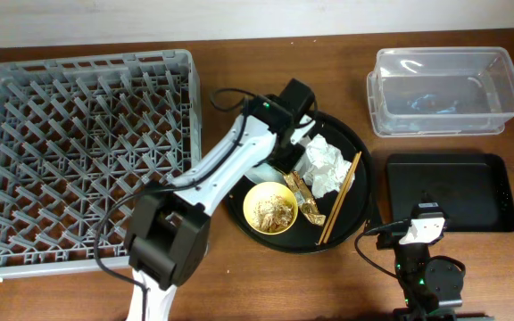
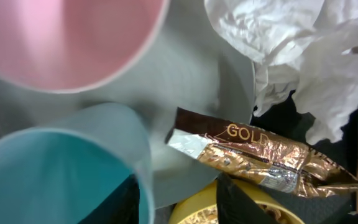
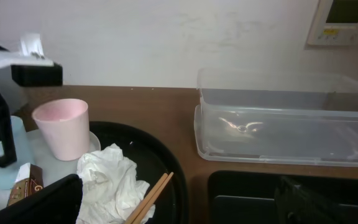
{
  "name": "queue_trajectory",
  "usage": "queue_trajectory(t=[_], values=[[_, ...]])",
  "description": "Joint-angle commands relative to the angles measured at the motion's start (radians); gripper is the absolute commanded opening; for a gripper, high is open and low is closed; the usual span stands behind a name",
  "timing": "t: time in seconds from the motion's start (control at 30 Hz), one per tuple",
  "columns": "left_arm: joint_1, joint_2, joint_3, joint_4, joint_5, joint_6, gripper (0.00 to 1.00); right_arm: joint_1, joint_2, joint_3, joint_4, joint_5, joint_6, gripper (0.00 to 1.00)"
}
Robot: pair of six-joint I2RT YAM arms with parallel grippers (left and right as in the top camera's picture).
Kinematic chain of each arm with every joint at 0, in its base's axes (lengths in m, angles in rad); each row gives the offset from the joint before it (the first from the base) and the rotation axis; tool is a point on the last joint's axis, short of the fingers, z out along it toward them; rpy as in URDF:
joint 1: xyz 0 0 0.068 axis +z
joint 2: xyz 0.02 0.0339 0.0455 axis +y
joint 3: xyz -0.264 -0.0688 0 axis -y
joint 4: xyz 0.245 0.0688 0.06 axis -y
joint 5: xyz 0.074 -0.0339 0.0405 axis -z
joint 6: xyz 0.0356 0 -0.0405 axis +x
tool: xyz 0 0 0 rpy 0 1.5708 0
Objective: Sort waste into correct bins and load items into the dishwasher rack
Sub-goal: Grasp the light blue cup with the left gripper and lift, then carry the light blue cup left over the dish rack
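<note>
The light blue cup (image 2: pixel 55 174) and the pink cup (image 2: pixel 67 37) stand on the grey-white plate (image 2: pixel 204 87), which lies on the round black tray (image 1: pixel 357 143). My left gripper (image 2: pixel 179 194) hangs over the blue cup. One finger is inside the cup and the other outside, a gap away from its wall, and the jaws are partly open and closing. Beside it lie the gold-brown wrapper (image 2: pixel 260 155), the white tissue (image 1: pixel 325 165), the yellow bowl (image 1: pixel 270 210) of beige scraps and the chopsticks (image 1: pixel 339 198). My right gripper (image 1: pixel 426 225) stands open and empty at the front of the table.
The grey dishwasher rack (image 1: pixel 83 152) fills the left side of the table. The clear tub (image 1: pixel 440 89) stands at the back right, with the shallow black tray (image 1: pixel 449 192) in front of it. My left arm hides both cups in the overhead view.
</note>
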Motion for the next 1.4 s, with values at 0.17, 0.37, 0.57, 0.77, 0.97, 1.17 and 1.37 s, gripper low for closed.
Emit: queue_trajectory(t=[0.17,0.37,0.57,0.77,0.97,1.17,1.37], values=[[-0.009,0.017,0.013,-0.029,-0.014,-0.032,0.21,-0.006,-0.008,-0.007,-0.005,0.006,-0.007,0.99],[-0.009,0.014,0.026,-0.037,-0.062,-0.081,0.02,-0.006,-0.008,-0.007,-0.005,0.006,-0.006,0.98],[-0.006,0.012,0.139,-0.157,-0.085,-0.144,0.01,-0.006,-0.008,-0.007,-0.005,0.006,-0.007,0.99],[-0.002,0.012,0.383,-0.378,-0.082,-0.190,0.01,-0.006,-0.008,-0.007,-0.005,0.006,-0.006,0.99],[0.131,0.006,0.689,-0.568,-0.084,-0.320,0.01,-0.006,-0.008,-0.007,-0.005,0.006,-0.007,0.99],[0.401,-0.003,0.759,-0.632,0.146,-0.321,0.01,-0.006,-0.008,-0.007,-0.005,0.006,-0.006,0.99],[0.681,-0.003,0.696,-0.623,0.479,-0.204,0.01,-0.006,-0.008,-0.007,-0.005,0.006,-0.006,0.99]])
